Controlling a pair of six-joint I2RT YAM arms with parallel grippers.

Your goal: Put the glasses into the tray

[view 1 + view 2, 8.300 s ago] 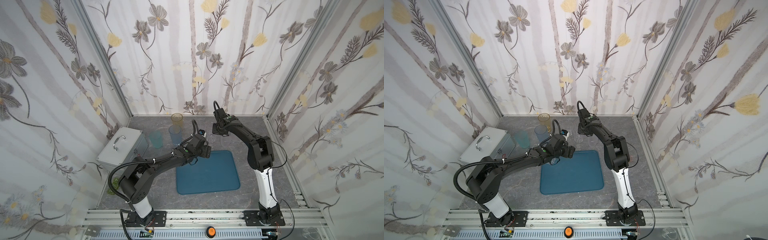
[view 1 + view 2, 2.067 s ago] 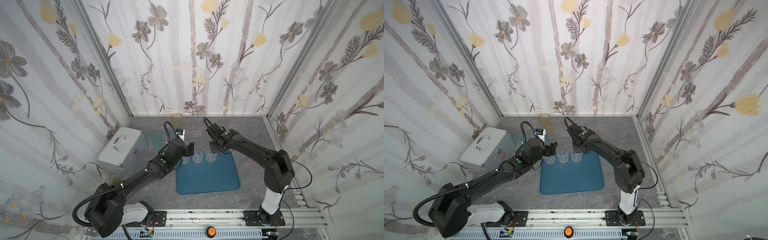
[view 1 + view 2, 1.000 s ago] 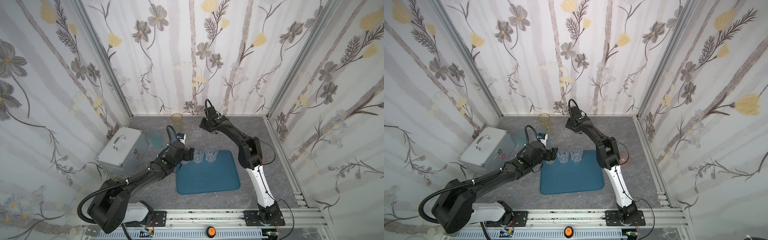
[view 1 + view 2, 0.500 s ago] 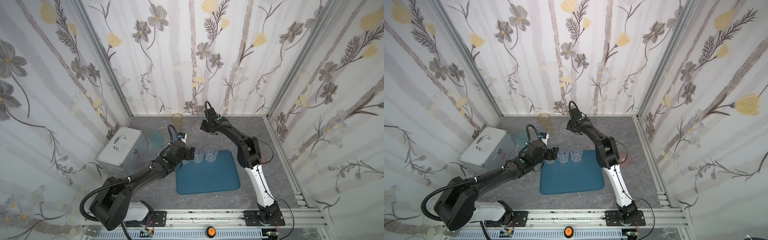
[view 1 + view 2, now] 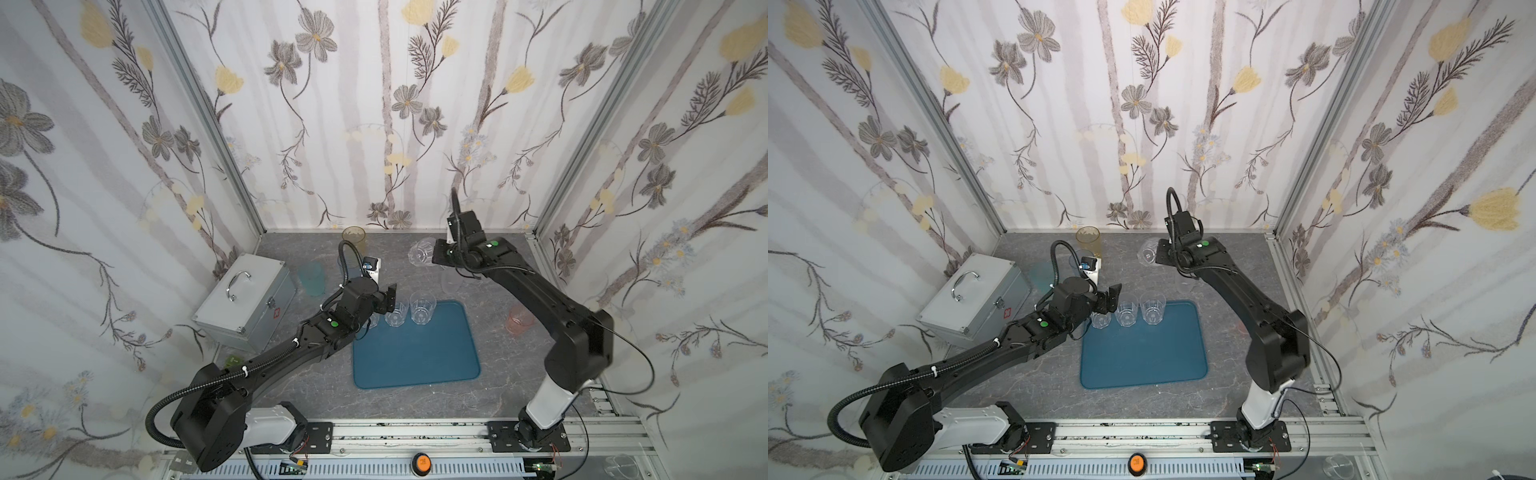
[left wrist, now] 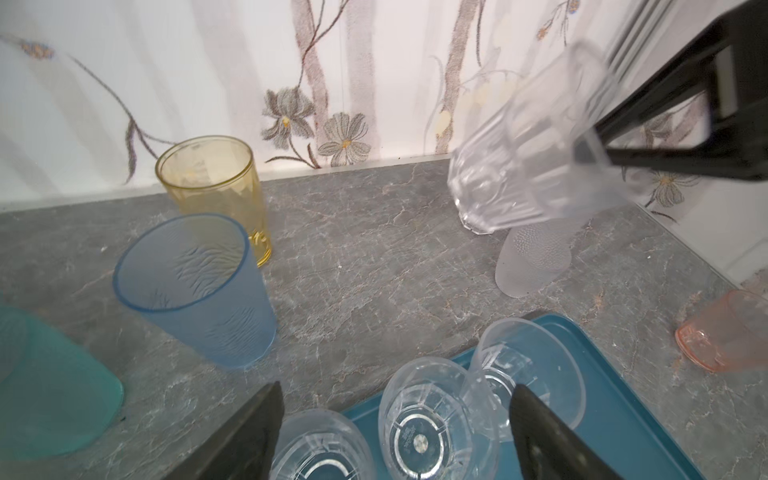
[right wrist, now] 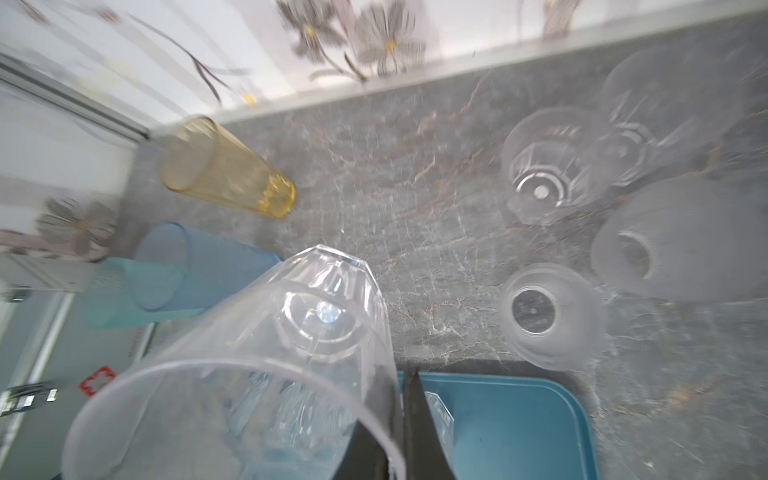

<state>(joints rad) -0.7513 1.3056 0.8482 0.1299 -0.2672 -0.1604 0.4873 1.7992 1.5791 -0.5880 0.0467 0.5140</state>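
Behind tray (image 5: 415,357), right pincer (image 5: 434,254) newly lifts glass (image 5: 419,251)

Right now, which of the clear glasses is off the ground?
The clear faceted glass by the back wall: the right gripper pinches its rim, holding it tilted in the air. The others sit on tray or tabletop.

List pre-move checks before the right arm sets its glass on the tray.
1. Right gripper shut on the clear glass at its rim: ok.
2. Glass off the table, tilted: ok.
3. Grip secure with a one-wall pinch: cannot tell.
4. Bare tray space beside the three glasses at its far edge: ok.
5. Left gripper open over the row's left end, likely off the route: ok.
6. Height over the frosted glass standing between held glass and tray: cannot tell.
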